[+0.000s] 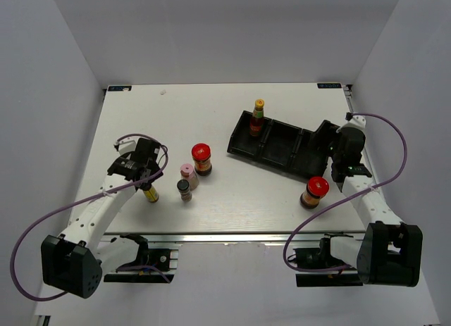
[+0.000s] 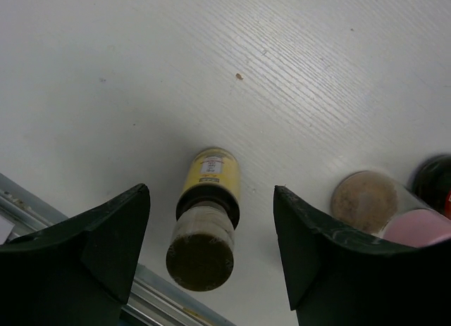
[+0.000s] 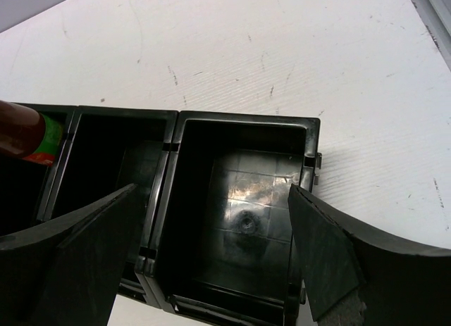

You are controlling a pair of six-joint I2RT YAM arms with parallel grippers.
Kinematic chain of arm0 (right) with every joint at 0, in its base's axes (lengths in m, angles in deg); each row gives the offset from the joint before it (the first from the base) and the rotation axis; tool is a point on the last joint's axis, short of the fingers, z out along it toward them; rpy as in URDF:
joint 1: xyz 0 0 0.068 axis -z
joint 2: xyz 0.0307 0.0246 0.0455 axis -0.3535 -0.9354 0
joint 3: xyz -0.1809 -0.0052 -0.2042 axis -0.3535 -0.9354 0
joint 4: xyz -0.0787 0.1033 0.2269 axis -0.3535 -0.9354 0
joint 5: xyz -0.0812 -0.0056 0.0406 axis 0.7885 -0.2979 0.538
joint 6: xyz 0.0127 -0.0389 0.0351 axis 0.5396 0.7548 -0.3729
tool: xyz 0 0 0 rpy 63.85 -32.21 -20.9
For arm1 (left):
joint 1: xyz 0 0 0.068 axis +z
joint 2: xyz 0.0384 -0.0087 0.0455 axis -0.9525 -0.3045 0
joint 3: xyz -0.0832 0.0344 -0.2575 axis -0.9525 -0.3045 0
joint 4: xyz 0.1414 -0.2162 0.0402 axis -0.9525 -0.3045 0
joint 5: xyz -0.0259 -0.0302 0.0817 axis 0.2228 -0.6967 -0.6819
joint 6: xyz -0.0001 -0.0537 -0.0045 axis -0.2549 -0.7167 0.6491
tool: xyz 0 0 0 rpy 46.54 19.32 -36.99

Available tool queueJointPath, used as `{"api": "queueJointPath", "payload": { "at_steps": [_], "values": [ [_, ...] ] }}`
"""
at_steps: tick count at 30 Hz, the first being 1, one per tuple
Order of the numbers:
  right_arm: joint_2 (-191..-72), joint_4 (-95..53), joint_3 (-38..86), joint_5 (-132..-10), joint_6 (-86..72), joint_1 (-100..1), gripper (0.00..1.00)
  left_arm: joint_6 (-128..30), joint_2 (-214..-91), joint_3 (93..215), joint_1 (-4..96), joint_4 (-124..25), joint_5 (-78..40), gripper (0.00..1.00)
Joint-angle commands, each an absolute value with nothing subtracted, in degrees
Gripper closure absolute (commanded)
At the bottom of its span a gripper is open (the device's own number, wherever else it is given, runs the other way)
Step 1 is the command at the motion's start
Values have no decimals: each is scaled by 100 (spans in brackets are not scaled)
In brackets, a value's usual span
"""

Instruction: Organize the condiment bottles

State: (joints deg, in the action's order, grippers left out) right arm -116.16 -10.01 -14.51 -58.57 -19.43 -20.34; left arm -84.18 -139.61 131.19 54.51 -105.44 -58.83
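Straddling the slim yellow-labelled bottle (image 2: 204, 220), the left gripper (image 2: 210, 192) stands wide open and clamps nothing. The bottle sits between the jaws, clear of both. It is upright, with its long axis running from the table up toward the wrist, so I judge that a plain close would take it.

Just beyond the jaw that faces the table's middle stand the tiny jar (image 2: 365, 201) and the pink-capped bottle (image 2: 419, 227), near enough to be knocked.

The right gripper (image 3: 211, 199), likewise wide open and empty, hangs over the end compartment of the black tray (image 3: 246, 118). A second slim bottle (image 3: 25, 132) stands in the far compartment.

One red-lidded jar (image 1: 315, 191) stands on the near side of those jaws, nearest the right arm. The other red-lidded jar (image 1: 202, 158) is by the pink-capped bottle.

The white table (image 1: 176, 115) is flat, with plain white walls around it.
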Motion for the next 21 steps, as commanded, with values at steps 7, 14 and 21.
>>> {"api": "queueJointPath", "payload": {
  "at_steps": [7,14,21],
  "values": [
    [-11518,-891,-1420,-5575,-2007,-2035,11,-8202,-13846,13285,5496,-10459,-5708,27],
    [-11579,-1014,-1376,-5469,-2077,-2035,11,-8220,-13688,13495,5487,-10872,-5760,33],
    [-11746,-1242,-1235,-5232,-2103,-2035,11,-8211,-13626,13671,5496,-11162,-5918,42]
  ]
}}
